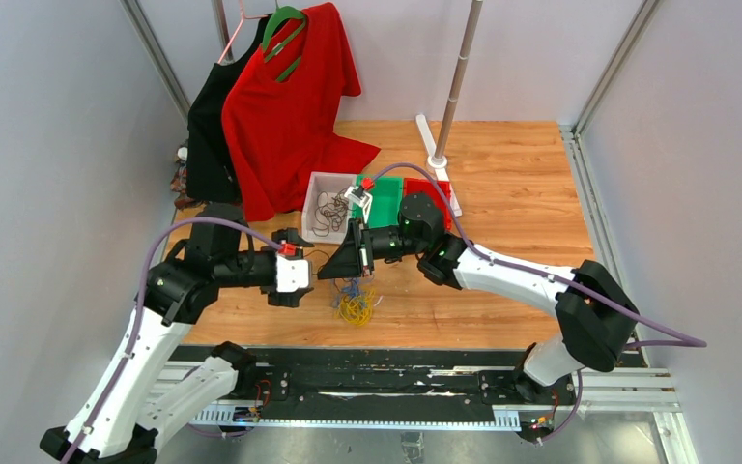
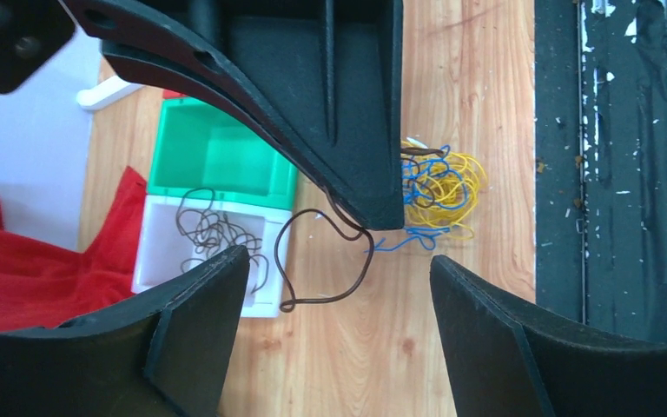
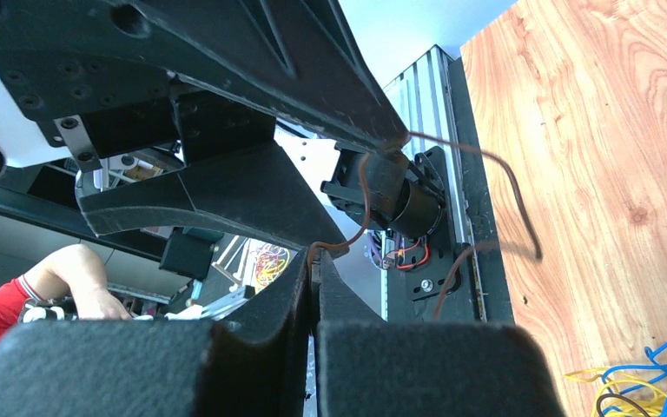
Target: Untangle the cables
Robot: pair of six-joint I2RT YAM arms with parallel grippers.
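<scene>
A tangle of yellow and blue cables (image 1: 356, 304) lies on the wooden table, also seen in the left wrist view (image 2: 439, 189) and the right wrist view (image 3: 651, 384). One dark brown cable (image 2: 313, 265) hangs in a loop above the table. My right gripper (image 3: 317, 261) is shut on that brown cable (image 3: 363, 195); its tip (image 2: 380, 213) shows in the left wrist view. My left gripper (image 2: 339, 258) is open and faces the right gripper (image 1: 333, 266), with the brown loop just ahead of its fingers (image 2: 200, 321).
A white bin (image 1: 317, 184) holding several loose brown cables (image 2: 213, 233) stands behind the grippers. Beside it stand a green bin (image 1: 384, 203) and a red bin (image 1: 427, 187). Red and black shirts (image 1: 290, 106) hang at the back left. A pole stand (image 1: 440, 159) rises behind the bins.
</scene>
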